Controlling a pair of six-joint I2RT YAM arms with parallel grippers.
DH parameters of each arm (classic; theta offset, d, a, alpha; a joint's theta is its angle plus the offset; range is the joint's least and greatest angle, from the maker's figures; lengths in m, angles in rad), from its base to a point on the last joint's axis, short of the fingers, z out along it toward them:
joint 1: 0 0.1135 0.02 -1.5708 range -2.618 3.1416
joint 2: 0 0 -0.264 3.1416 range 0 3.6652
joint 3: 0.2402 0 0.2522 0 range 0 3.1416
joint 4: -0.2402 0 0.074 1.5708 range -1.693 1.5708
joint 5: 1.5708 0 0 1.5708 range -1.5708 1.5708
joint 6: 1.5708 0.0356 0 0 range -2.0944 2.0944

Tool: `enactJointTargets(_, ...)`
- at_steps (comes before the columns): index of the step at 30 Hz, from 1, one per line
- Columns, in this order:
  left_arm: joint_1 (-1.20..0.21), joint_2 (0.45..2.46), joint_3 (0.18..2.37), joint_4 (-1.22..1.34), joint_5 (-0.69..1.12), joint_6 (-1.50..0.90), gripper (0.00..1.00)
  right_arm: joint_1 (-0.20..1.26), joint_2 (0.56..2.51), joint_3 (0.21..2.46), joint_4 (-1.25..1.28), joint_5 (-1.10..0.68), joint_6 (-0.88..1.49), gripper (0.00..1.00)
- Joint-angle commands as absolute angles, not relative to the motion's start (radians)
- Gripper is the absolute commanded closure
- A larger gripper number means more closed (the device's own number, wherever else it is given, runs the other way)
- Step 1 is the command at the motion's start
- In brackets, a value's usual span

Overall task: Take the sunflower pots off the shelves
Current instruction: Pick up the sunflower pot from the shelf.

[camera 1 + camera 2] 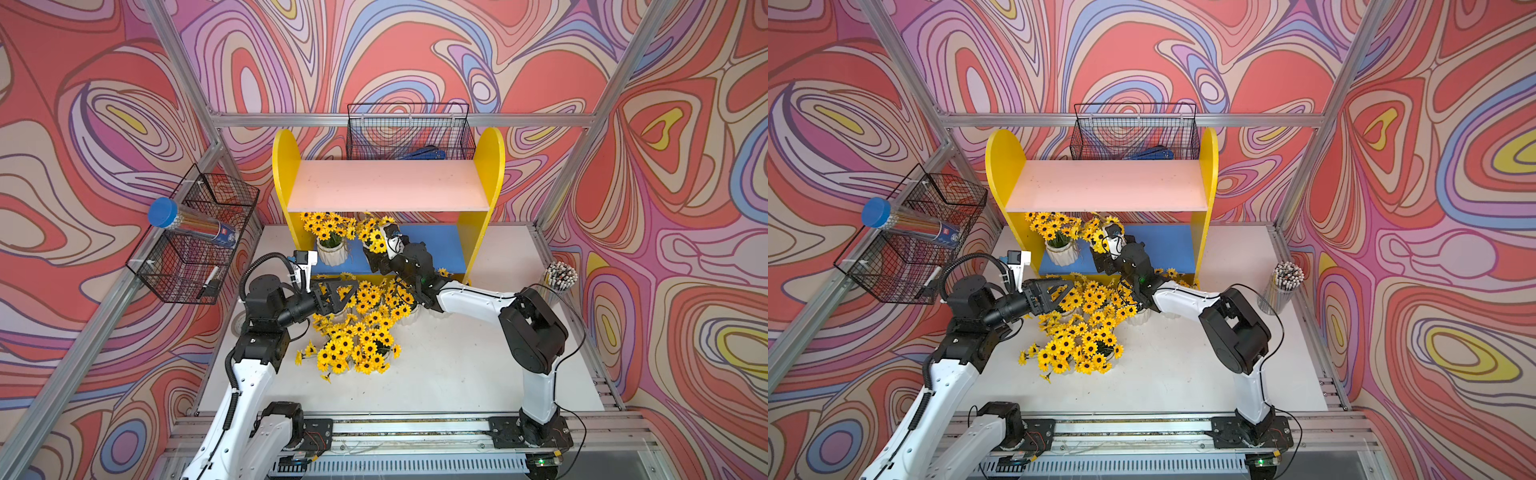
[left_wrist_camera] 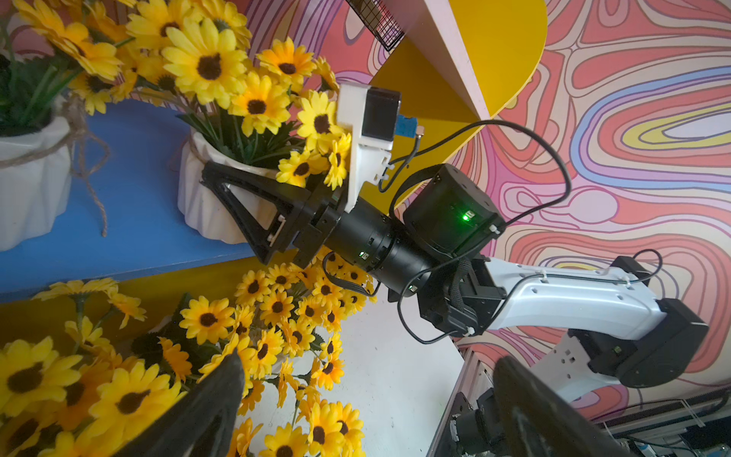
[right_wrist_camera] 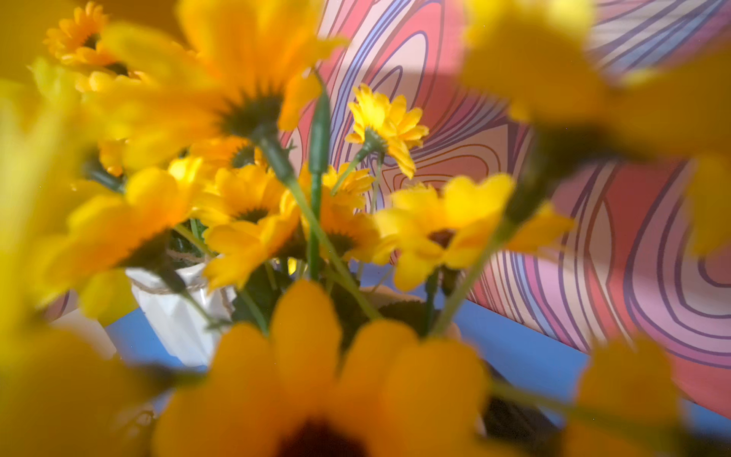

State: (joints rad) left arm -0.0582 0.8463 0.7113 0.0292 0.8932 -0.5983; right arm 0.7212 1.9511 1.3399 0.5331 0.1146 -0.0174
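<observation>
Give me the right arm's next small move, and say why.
Probably carry the pot out off the shelf: a finger lies along its side, the pot stands on the blue board, and the right gripper has already closed on it.

Blurred sunflowers (image 3: 253, 205), white pot (image 3: 178, 316), blue board (image 3: 522, 352)

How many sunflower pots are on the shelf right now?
2, both on the blue lower board: one pot by the yellow side panel, a second pot beside it, the right gripper around it. Flowers may hide more.
</observation>
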Motion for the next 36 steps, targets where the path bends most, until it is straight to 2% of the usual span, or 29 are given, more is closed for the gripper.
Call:
enactJointTargets(1, -0.067, 0.863, 0.726, 0.053, 0.904, -0.592, 0.01, 0.721, 1.9, 1.323, 0.647, 0.144, -0.028, 1.0)
enactJointTargets(22, -0.118, 0.879, 0.756, -0.005, 0.858, -0.537, 0.01, 0.721, 1.778, 1.238, 0.656, 0.193, -0.03, 1.0)
enactJointTargets(36, -0.192, 0.845, 0.814, -0.119, 0.773, -0.476, 0.02, 0.73, 1.592, 1.065, 0.656, 0.163, 0.013, 1.0)
